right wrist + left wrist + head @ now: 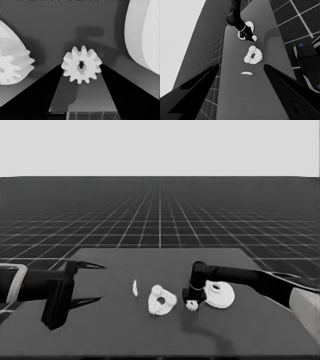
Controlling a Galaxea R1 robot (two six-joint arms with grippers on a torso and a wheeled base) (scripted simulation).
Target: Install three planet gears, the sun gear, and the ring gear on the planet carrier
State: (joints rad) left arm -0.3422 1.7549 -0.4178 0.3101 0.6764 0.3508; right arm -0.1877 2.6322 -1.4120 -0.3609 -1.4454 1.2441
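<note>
dark table [125,330] | grid floor [160,210] | right hand [81,66] grasping gear [81,64] | left hand [85,282] released

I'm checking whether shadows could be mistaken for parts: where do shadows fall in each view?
Head view: a soft dark shadow lies on the table in front of the right hand. Right wrist view: a blocky shadow sits on the table beyond the gear that is between the fingers. Left wrist view: no distinct shadow shows under the thin white piece.

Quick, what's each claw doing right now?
Left gripper: open, empty, waiting over the table's left end.
Right gripper: closed on a small gear, between the two round parts.
</note>
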